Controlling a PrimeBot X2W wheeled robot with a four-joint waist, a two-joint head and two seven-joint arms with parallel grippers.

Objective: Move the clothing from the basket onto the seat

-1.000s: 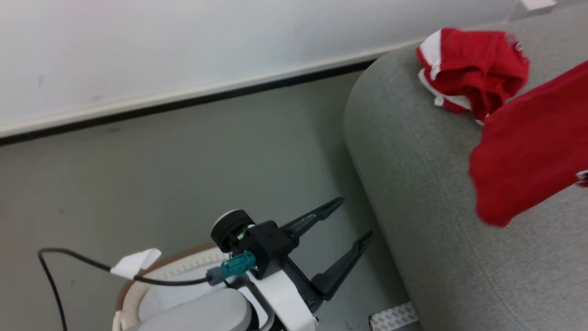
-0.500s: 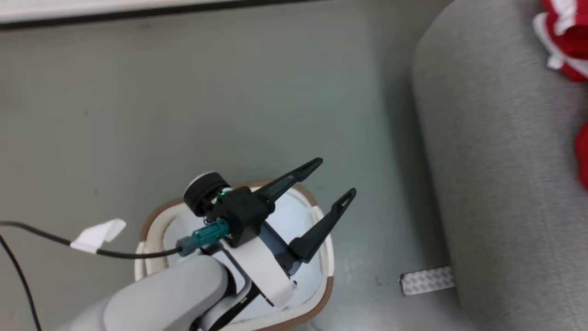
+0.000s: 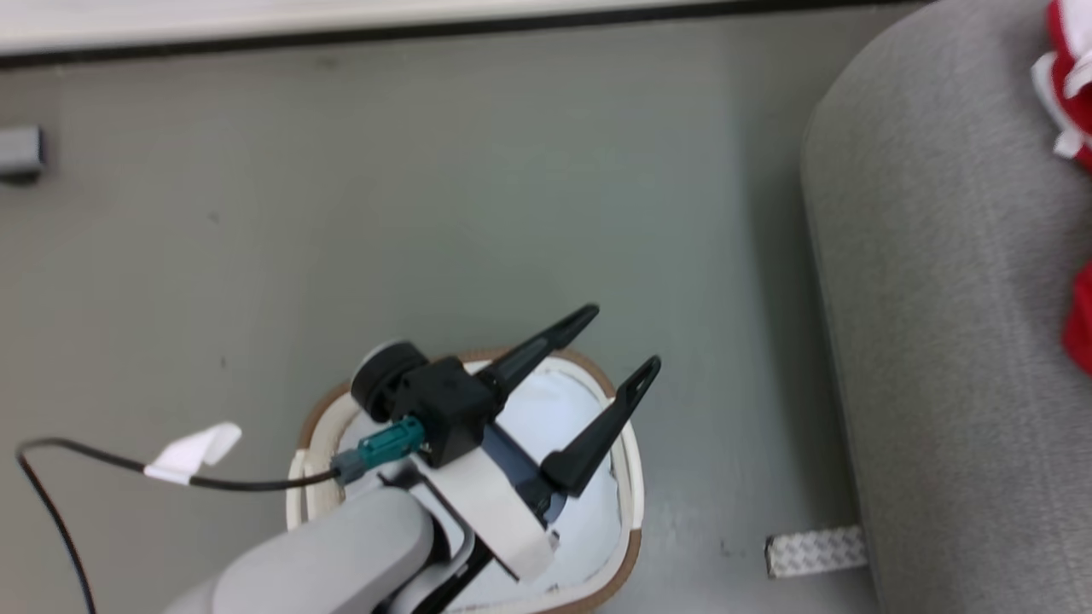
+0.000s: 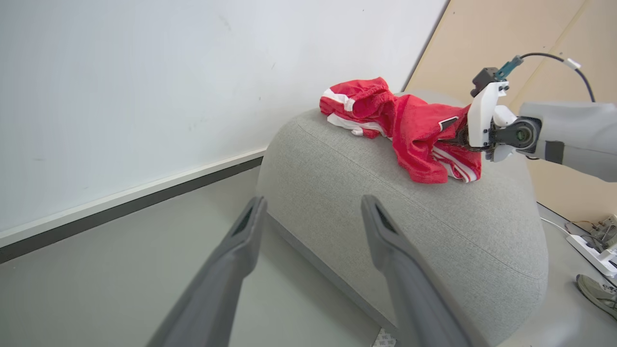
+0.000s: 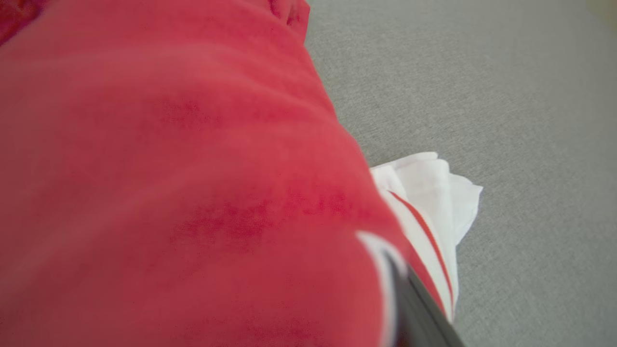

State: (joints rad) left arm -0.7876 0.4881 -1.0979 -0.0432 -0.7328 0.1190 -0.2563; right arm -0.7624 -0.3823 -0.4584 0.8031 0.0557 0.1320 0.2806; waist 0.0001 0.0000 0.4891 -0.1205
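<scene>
1. The left end effector (image 3: 621, 340) is open, with its two dark fingers spread wide and nothing between them.
2. Directly beneath it stands the basket (image 3: 630, 486), whose brown rim curves around below the fingers and the wrist.
3. Inside the basket, under the left end effector, a pale white-blue surface (image 3: 567, 409) shows. I cannot tell whether it is cloth or the basket's own bottom. No red fabric is visible in it.
4. The seat (image 4: 434, 217) lies ahead of the left end effector, beyond its fingertips in the left wrist view and well off to its right in the head view.
5. The clothing (image 4: 409, 125) lies crumpled on top of the seat, far from the left end effector and outside the basket. White stripe trim shows at its edges.
6. The right end effector (image 4: 455, 140) is at the clothing's near end, its tips buried in red folds.
7. In the right wrist view, red fabric drapes over one dark finger (image 5: 424, 313), and a white striped sleeve lies on the grey upholstery just beside it.
8. Whether the right end effector is open or clamped on the fabric cannot be told, because the cloth hides the jaws.
</scene>
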